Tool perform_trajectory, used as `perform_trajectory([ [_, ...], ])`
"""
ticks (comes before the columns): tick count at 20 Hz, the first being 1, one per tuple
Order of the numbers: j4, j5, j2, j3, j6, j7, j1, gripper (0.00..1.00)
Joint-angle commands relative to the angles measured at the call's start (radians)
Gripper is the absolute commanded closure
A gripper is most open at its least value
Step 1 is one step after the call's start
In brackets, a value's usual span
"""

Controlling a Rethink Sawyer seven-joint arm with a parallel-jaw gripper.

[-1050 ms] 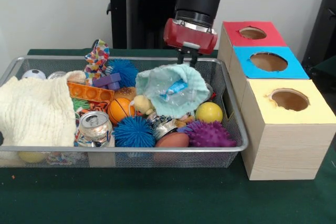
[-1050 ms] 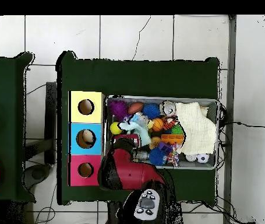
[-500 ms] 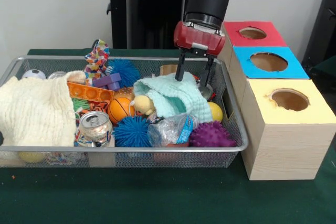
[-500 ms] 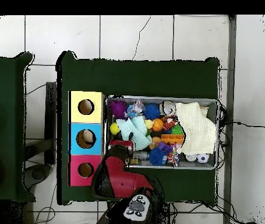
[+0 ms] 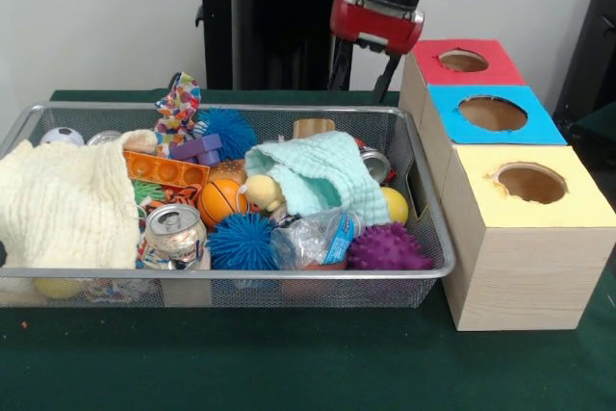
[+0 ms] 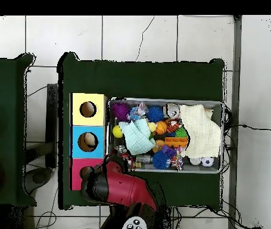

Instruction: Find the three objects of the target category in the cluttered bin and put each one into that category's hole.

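Observation:
My gripper (image 5: 363, 72) hangs open and empty above the bin's far right corner, beside the red box. Under it the wire bin (image 5: 241, 108) holds a light teal cloth (image 5: 318, 175) draped over other things. A crushed plastic bottle (image 5: 318, 236) lies at the cloth's near edge. A soda can (image 5: 175, 230) stands near the front, and a second can (image 5: 373, 166) shows by the right wall. Three boxes stand to the right, with a red hole (image 5: 463, 61), a blue hole (image 5: 493, 113) and a yellow hole (image 5: 531, 183). In the overhead view the red arm (image 6: 117, 185) covers part of the red box (image 6: 77, 173).
A cream cloth (image 5: 63, 204) fills the bin's left end. Also in the bin are a purple spiky ball (image 5: 385, 247), a yellow ball (image 5: 393, 204), two blue spiky balls (image 5: 241, 241), a basketball (image 5: 219, 201) and an orange toy (image 5: 164, 168). Something tan lies inside the blue box's hole (image 6: 88, 141).
A second ago the gripper held the teal cloth raised. It let go, the cloth dropped back over the toys, and the open gripper has risen and shifted toward the boxes.

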Motion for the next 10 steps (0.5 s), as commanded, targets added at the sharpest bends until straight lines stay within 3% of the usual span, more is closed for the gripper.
perform_trajectory([
  [1, -0.112, 0.047, -0.099, 0.078, 0.05, 0.172, -0.052, 0.0],
  [6, -0.059, 0.063, -0.109, 0.188, -0.131, 0.256, -0.124, 0.0],
  [10, -0.026, 0.092, -0.097, 0.178, -0.262, 0.329, -0.113, 0.0],
])
